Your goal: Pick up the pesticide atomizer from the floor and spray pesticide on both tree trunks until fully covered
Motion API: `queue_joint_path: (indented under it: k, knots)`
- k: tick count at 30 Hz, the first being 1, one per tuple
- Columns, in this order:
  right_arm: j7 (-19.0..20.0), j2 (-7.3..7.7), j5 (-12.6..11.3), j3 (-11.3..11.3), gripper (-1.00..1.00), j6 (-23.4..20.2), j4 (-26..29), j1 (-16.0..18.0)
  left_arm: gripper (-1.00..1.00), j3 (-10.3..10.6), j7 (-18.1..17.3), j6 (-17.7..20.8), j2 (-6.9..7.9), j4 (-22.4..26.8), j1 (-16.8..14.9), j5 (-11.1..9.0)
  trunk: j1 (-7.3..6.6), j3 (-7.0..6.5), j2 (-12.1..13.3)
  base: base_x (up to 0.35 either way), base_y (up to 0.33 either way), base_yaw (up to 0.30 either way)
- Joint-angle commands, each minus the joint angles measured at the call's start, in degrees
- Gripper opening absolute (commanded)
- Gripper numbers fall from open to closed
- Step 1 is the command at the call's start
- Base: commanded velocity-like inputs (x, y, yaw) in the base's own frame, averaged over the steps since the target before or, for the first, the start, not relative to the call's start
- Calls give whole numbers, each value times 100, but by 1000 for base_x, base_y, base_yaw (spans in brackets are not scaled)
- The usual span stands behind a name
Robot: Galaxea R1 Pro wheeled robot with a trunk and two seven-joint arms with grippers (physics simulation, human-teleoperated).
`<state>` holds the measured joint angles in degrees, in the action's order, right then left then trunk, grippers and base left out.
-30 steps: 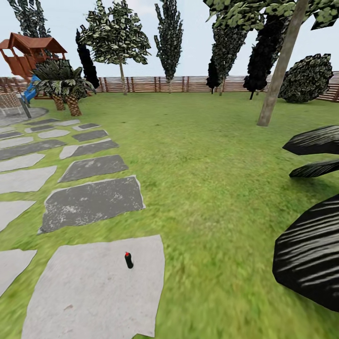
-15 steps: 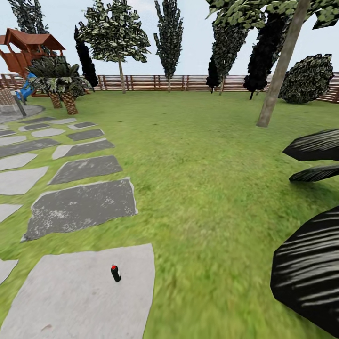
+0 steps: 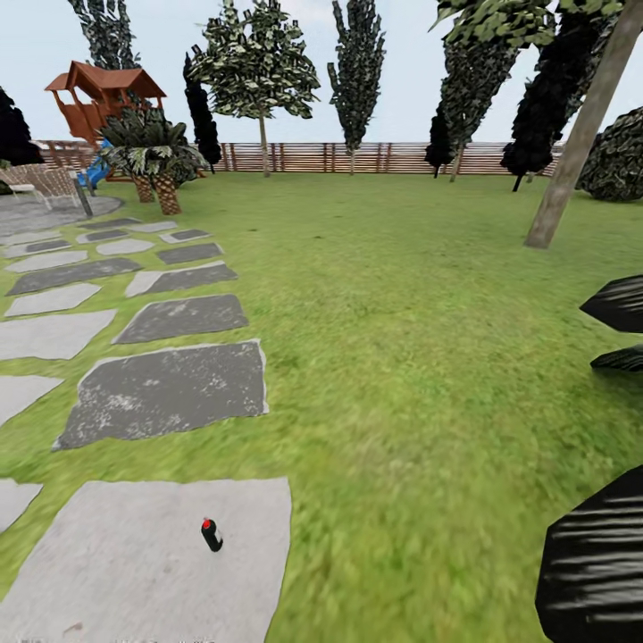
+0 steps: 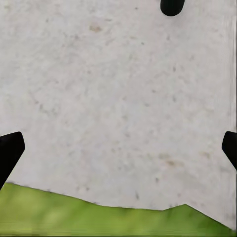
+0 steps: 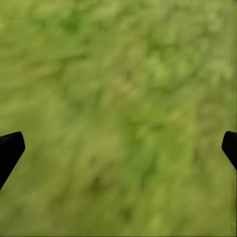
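Standing alone, one pesticide atomizer [image 3: 211, 534]

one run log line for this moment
phase: approach | pesticide atomizer: upright on pale stepping stone, untouched | left gripper: open over stone | right gripper: open over grass

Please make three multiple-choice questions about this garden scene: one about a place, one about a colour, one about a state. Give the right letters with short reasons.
1. Where does the small dark pesticide atomizer bottle stand?
A. on the grass
B. on a pale grey stepping stone
C. beside the fence

2. What colour is the bottle's top?
A. red
B. yellow
C. blue

3. How are the left gripper fingers?
A. shut on the bottle
B. shut, empty
C. spread wide, empty

Answers:
1 B: the head view shows the pale grey stepping stone all round the bottle.
2 A: a red spot caps it.
3 C: the black fingertips sit at opposite edges, with bare stone between.
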<state>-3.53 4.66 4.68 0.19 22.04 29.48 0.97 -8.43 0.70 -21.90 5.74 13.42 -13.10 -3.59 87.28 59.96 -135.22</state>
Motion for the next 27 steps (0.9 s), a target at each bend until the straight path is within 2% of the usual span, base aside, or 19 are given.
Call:
queue_joint_path:
  k: [1, 7, 9, 10, 13, 22, 27]
  knots:
    - [-3, 0, -1, -4, 100, 1, 5, 0, 100, -1, 3, -3, -7, 1, 0, -1, 0, 0, 0, 35, -265, 143]
    - [-4, 8, -2, -10, 100, 2, 27, 0, 100, -16, 8, 1, 6, -4, 0, -1, 0, 0, 0, 10, -273, 42]
    - [-2, 9, -2, -4, 100, 5, 34, 0, 100, -77, 9, 0, 14, -5, 0, 2, 0, 0, 0, 1, -276, 6]
    - [8, 9, -2, -9, 100, 79, 45, 0, 100, -299, 1, -11, 10, -5, 0, 12, 0, 0, 0, 33, -188, 1]
    - [4, 9, -2, -4, 100, 94, 29, 0, 100, -340, 0, -15, 15, -7, 0, 25, 0, 0, 0, 16, -93, 62]
    - [-7, 1, -12, -10, 100, 108, 53, 0, 100, -350, 0, -16, 68, 52, 33, 30, 0, 0, 0, 1, -6, 257]
    - [-7, 0, -11, -5, 100, 136, 177, 0, 100, -311, -4, -16, 49, 79, 42, 38, 0, 0, 0, 0, 0, 275]
